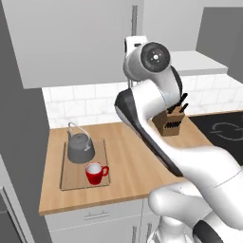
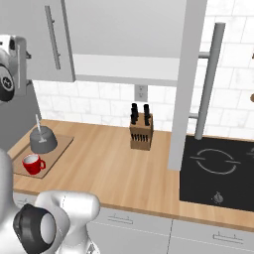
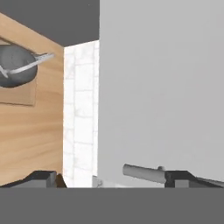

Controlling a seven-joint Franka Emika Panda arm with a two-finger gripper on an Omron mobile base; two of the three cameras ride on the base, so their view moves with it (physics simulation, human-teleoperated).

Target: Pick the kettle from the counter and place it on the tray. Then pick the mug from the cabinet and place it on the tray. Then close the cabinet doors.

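Observation:
The dark grey kettle (image 1: pixel 79 146) and the red mug (image 1: pixel 96 173) both stand on the wooden tray (image 1: pixel 71 178) at the left end of the counter (image 1: pixel 128 166). My arm is raised to the upper cabinet (image 2: pixel 124 64). In the hand view my gripper (image 3: pixel 111 178) is open, its fingertips (image 3: pixel 43 177) wide apart. The bar handle (image 3: pixel 142 172) of the left cabinet door (image 3: pixel 162 87) lies between them, near the right tip. That door (image 1: pixel 71 42) looks shut. The right door (image 2: pixel 186 84) stands swung open, seen edge-on.
A wooden knife block (image 1: pixel 170 122) stands at the back of the counter behind my arm. A black cooktop (image 2: pixel 218 168) lies to the right. White tiles (image 2: pixel 109 106) cover the wall under the cabinet. Drawers (image 1: pixel 95 216) run below the counter.

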